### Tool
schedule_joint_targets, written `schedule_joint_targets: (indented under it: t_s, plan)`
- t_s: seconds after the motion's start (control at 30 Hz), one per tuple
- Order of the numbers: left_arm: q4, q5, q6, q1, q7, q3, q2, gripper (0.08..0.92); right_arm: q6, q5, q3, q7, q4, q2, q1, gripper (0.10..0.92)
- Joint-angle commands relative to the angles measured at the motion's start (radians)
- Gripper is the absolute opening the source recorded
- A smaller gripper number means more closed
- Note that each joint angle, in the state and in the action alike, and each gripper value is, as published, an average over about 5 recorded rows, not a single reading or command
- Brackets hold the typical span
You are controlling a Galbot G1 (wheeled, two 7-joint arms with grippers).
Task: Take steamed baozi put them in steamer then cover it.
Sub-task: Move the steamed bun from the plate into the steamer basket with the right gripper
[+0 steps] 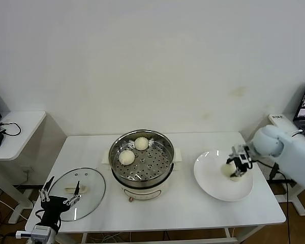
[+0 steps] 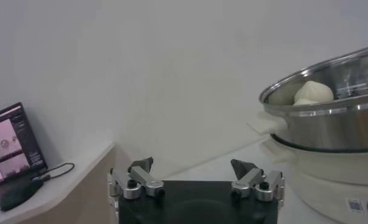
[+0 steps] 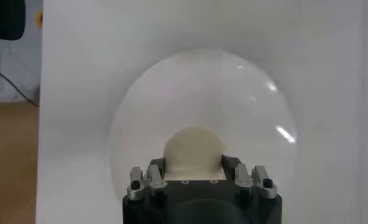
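The right claw [image 1: 236, 168] was above the white plate [image 1: 209, 179] at the right end of the counter [image 1: 183, 208], its fingers closed in on either side of one steamed baozi [image 3: 192, 146]. In the right wrist view the bun sat snug between the two fingers, and I could not tell whether it had left the surface of the plate at all. A second pale bun seemed to lie just beside it on the plate, partly hidden by the claw.

The steamer [image 1: 162, 175] stood in the middle of the counter with two baozi already on its perforated tray, one [image 1: 141, 143] toward the back and one [image 1: 126, 157] nearer the left wall. The cover [image 1: 94, 190] lay flat on the counter to the left of the pot, handle up. The left claw [image 1: 61, 195] hung low at the counter's front left edge, just by the cover, fingers spread wide and holding nothing.

That bun looked light and soft, the sort of dough that dents if squeezed hard, with a smooth skin that might slide on the glossy plate. A gentle hold across its widest middle, as it had, seemed the right place. The glass cover I judged heavier and breakable, best taken by its cream handle.
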Motion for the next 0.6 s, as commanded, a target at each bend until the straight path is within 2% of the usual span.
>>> schedule_joint_targets:
  t_s: [0.03,0.37,0.6]
  plan:
    - [-0.003,-0.003,0.000,-0.002,0.001,0.000,0.004,0.823,-0.004,0.141,-0.159,-0.005,0.016,0.044,0.361,0.593]
    - [-0.002,-0.010,0.000,-0.003,0.000,-0.011,0.008,0.823,0.007,0.260,-0.349,0.031,0.009,0.303,0.606,0.594]
    - [-0.008,-0.012,0.000,0.001,0.000,-0.027,0.006,0.823,0.068,0.298,-0.412,0.105,-0.003,0.490,0.590,0.594]
